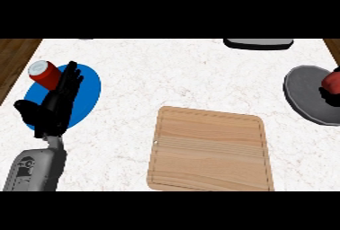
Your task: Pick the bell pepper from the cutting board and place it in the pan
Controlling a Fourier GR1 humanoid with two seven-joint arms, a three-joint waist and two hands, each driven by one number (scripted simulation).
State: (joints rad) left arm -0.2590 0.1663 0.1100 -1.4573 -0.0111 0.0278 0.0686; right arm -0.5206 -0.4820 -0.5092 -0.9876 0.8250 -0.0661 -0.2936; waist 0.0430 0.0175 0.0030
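The red bell pepper (331,81) shows at the right edge, over the grey pan (304,92). Black parts of my right hand (327,96) lie above and below the pepper, curled round it; the rest of that hand is cut off by the view's edge. I cannot tell whether the pepper touches the pan. The wooden cutting board (211,149) lies in the middle with nothing on it. My left hand (55,102) rests open at the left, fingers up.
A blue plate (90,92) lies under the left hand, with a red can (45,73) at its far left edge. A dark object (257,43) sits at the counter's back edge. Wooden floor shows beyond the counter's left side.
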